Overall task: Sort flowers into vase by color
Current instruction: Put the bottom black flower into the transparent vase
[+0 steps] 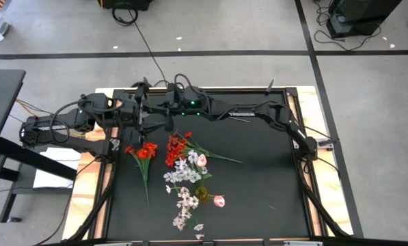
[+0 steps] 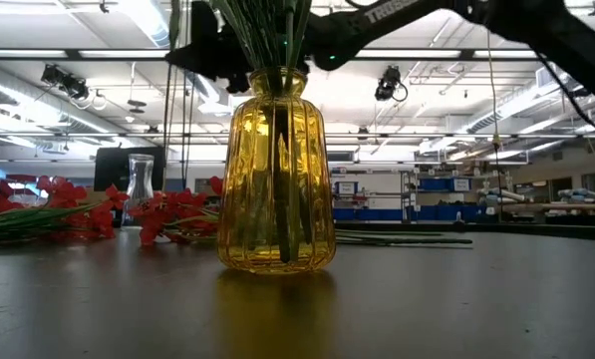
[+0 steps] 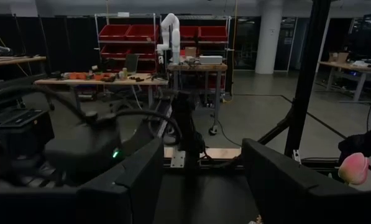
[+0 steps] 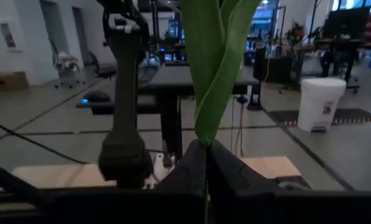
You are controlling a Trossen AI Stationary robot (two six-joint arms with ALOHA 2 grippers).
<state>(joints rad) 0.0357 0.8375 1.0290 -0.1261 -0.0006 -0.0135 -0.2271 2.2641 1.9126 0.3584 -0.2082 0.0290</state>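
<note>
Black matting point(image 1: 258, 198) is left bare right of the flowers point(image 1: 186, 174), strewn centre-left. Far-side, the right gripper point(image 4: 205, 163) is clamped on a green stem point(image 4: 217, 68); the left gripper point(image 3: 201, 177) is held apart, empty.

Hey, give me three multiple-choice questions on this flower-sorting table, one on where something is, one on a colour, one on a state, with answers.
1. Where are the loose red flowers lying?
A. on the dark table top
B. inside the vase
C. on the floor

2. What colour is the glass vase?
A. clear blue
B. amber yellow
C. white

3. How is the right tool?
A. wide open and empty
B. shut on a green stem
C. shut on a red flower

Answers:
1 A, the high view shows them on the table beside white sprays.
2 B, the low view shows yellow ribbed glass.
3 B, the right wrist view shows its fingers pinching the green stem.
</note>
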